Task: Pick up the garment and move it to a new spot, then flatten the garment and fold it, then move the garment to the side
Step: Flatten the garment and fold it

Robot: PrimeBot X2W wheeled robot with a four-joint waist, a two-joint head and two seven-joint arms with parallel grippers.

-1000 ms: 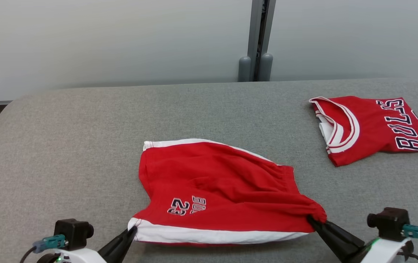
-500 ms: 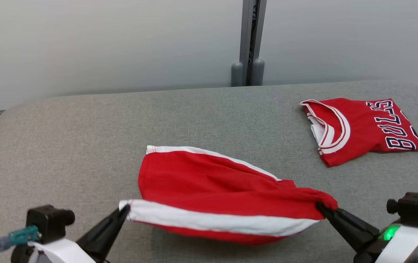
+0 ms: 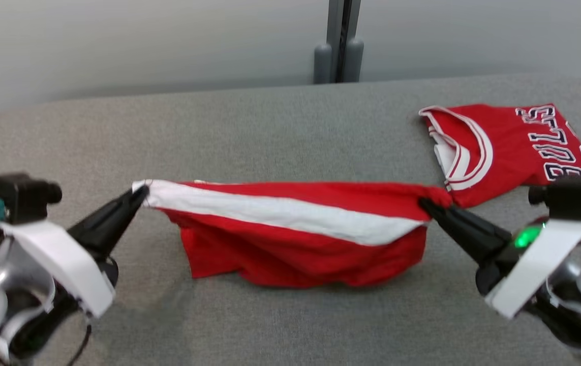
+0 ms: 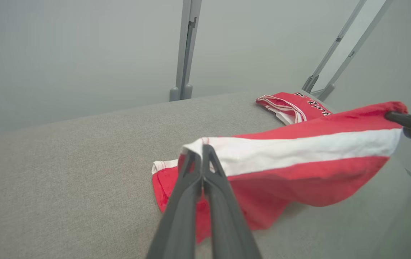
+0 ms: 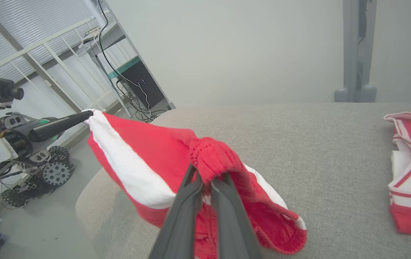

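My left gripper (image 3: 140,192) at nine o'clock points toward two, my right gripper (image 3: 425,203) at three points toward ten; both are pinched tight on the garment (image 3: 290,244).

Grey fabric table (image 3: 270,122) — folded jersey (image 3: 503,147) and drooping shorts (image 3: 295,262) touch it.

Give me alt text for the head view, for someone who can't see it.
The left pincer and the right pincer, each shut on one end, hold red shorts with a white stripe stretched between them, the lower cloth sagging onto the grey fabric surface. A folded red Bulls jersey lies at the far right.
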